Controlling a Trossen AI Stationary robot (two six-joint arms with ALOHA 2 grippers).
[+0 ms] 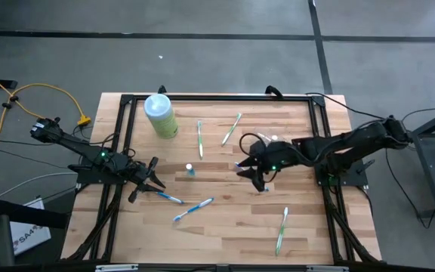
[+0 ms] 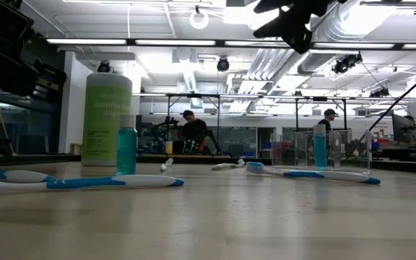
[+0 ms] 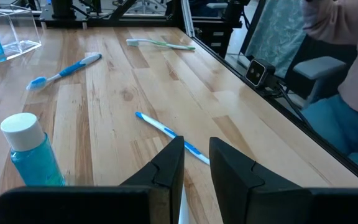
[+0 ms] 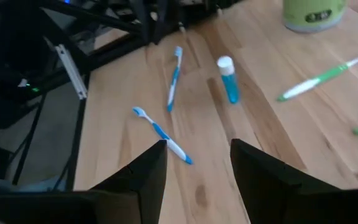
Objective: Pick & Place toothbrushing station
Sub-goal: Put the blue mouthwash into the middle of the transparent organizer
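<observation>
The toothbrushing station (image 2: 354,149) stands upright on the tabletop (image 1: 225,242), a clear, colourless holder with a small blue item (image 2: 321,148) inside it. In the low view a blue toothbrush (image 2: 313,173) lies flat just in front of it. The left wrist view shows the station (image 3: 22,30) at the far side of the wood, well apart from that arm. From above it is hard to make out, since the right arm reaches over that part of the tabletop.

The right claw (image 1: 252,172) hangs in the air above the middle of the tabletop, touching nothing. Its fingers are partly open with nothing between them, as its own view shows (image 4: 197,149).

The left claw (image 1: 151,178) sits low near the left edge. Its fingers (image 3: 169,158) stand a narrow gap apart, empty, pointing at a blue toothbrush (image 3: 166,130) on the wood ahead.

Between the two arms stands a small blue bottle (image 1: 189,171) with a white cap, upright and alone. A second blue toothbrush (image 1: 194,208) lies nearer the front edge, and a green one (image 1: 282,230) lies towards the right front corner. Two more green toothbrushes (image 1: 200,138) (image 1: 232,128) lie towards the back. Beside them, in the back left corner, stands the large pale-green bottle (image 1: 161,115) with its white cap.

In the low view, people (image 2: 192,130) show far off in the room behind.
</observation>
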